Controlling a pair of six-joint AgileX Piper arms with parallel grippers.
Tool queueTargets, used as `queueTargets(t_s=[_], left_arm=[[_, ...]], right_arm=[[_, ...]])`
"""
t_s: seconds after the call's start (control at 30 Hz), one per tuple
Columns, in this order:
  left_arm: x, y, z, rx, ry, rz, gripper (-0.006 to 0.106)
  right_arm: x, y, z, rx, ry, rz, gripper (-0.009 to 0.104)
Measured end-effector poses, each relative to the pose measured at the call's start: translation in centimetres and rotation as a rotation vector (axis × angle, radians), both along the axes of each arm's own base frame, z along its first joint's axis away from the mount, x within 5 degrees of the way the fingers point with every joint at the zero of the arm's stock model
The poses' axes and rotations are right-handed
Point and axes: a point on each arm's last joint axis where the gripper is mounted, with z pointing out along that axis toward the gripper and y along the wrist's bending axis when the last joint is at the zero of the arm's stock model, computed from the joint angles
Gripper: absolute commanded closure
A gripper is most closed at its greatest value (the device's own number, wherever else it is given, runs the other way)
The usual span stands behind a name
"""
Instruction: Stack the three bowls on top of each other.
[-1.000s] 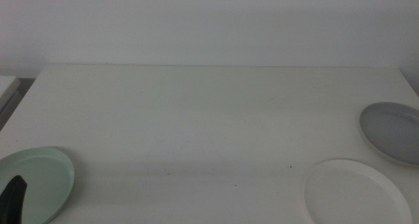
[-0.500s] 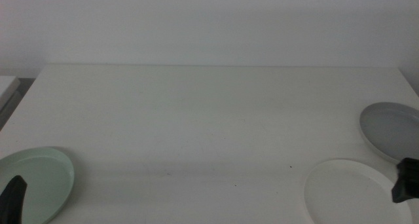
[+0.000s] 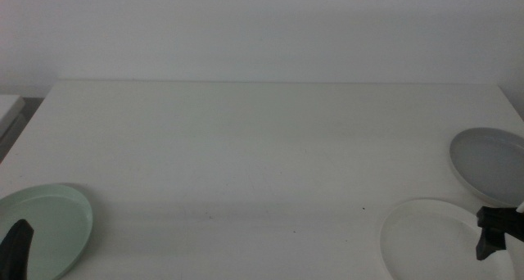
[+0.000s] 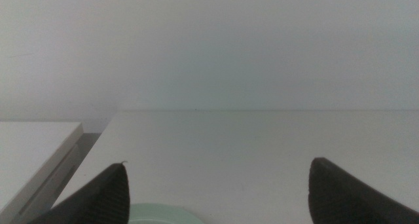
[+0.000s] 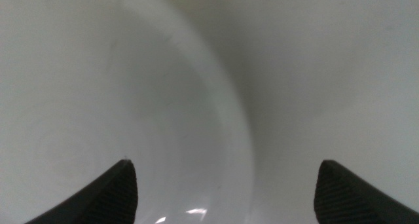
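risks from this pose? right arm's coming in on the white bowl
1. The right gripper, jaws open, sits over the white bowl near its rim on the grey bowl's side. The rim is low, so a shallow pinch could slip off or tip the dish.
2. The grey bowl lies close beside the white one; the arm could bump it while lifting.
3. The mint bowl is at the table's opposite near corner under the waiting left gripper, so stacking needs a long carry.

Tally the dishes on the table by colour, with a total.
White bowl: 1
Grey bowl: 1
Mint green bowl: 1
Total: 3, all lying apart on the table, none stacked.
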Motion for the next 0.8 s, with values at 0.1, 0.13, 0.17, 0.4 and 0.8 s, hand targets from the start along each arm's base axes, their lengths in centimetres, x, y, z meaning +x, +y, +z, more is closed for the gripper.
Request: queueTargets(t_s=[0.1,0.13,0.17,0.4,0.8], left_arm=[[0.0,0.0,0.0,0.0,0.0,0.0,0.007],[0.0,0.0,0.0,0.0,0.0,0.0,0.007],[0.0,0.0,0.0,0.0,0.0,0.0,0.007],[0.0,0.0,0.0,0.0,0.0,0.0,0.007],[0.0,0.0,0.0,0.0,0.0,0.0,0.007]], right_arm=[[0.2,-0.8,-0.4,0.004,0.003,-0.015,0.029],[0.2,-0.9,-0.5,0.003,0.002,-0.021,0.031],[0.3,-1.2,-0.7,0.004,0.002,-0.028,0.032],[0.8,-1.7,-1.9,0.013,0.013,-0.049,0.038],[1.3,-1.8,-3.2,0.034,0.064,-0.035,0.072]])
